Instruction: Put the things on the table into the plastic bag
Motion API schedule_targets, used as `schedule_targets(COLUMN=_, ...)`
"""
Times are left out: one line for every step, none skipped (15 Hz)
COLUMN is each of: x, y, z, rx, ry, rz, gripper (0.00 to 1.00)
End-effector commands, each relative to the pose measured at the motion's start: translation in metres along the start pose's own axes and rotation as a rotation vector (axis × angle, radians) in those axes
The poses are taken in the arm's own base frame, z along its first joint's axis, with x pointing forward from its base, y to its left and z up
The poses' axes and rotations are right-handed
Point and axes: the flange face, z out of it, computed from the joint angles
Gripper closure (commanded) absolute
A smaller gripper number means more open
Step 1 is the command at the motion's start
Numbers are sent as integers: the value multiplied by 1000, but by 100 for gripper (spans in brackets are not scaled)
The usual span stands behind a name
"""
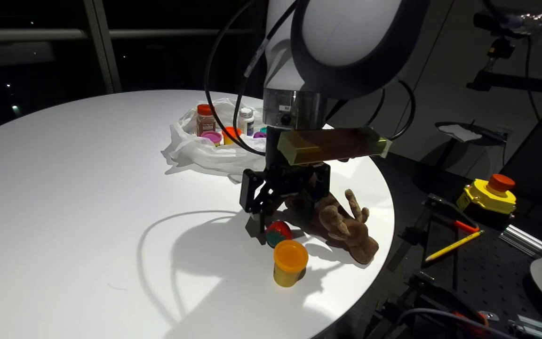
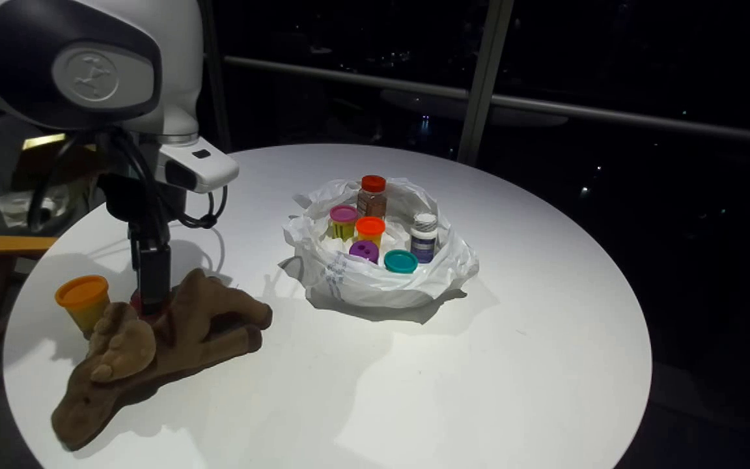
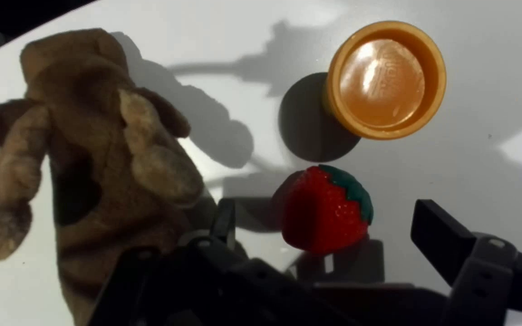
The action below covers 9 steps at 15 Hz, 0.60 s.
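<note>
Of the things on the table, a red strawberry with a green cap (image 3: 322, 213) lies between the fingers of my gripper (image 3: 325, 215), which stands open around it without touching either side. An orange cup (image 3: 383, 83) stands upright close to the strawberry. A brown plush animal (image 2: 202, 339) lies along the gripper's other side, beside one finger. Farther across the table, the white plastic bag (image 2: 375, 290) sits spread with its mouth up. Inside it are a red-lidded jar (image 2: 372, 198), a pink-lidded cup (image 2: 344, 221), a white-capped bottle (image 2: 424, 241) and several other lidded containers.
The round white table (image 1: 87, 212) has its edge near the plush animal and the orange cup. Black cables (image 1: 210, 84) loop out from the arm. Off the table are a yellow box with a red button (image 1: 487, 195) and a pencil (image 1: 454, 246).
</note>
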Motion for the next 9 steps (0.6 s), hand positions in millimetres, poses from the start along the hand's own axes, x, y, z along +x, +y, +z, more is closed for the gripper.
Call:
schedule_targets(x=7, y=-5, z=7, rx=27, ry=-31, rz=-19, gripper=0)
schedule_targets(x=7, y=-6, z=8, rx=25, ry=-34, rz=-25, gripper=0)
schedule_targets(x=5, y=-7, z=10, rx=25, ry=-39, rz=-34, gripper=0)
schedule_targets(x=4, y=-8, z=12, rx=21, ry=-40, rz=-43, gripper=0)
schedule_targets(x=2, y=-10, z=12, rx=21, ry=-41, rz=-50, gripper=0)
schedule_targets(x=0, y=-11, z=13, rx=21, ry=-42, rz=-57, gripper=0)
schedule_targets(x=0, y=-12, z=14, rx=18, ry=-41, rz=-60, gripper=2)
schedule_targets(x=-1, y=-12, z=14, rx=16, ry=-43, rz=-64, gripper=22)
schedule_targets(x=-2, y=-13, z=15, rx=15, ry=-43, rz=-66, gripper=27)
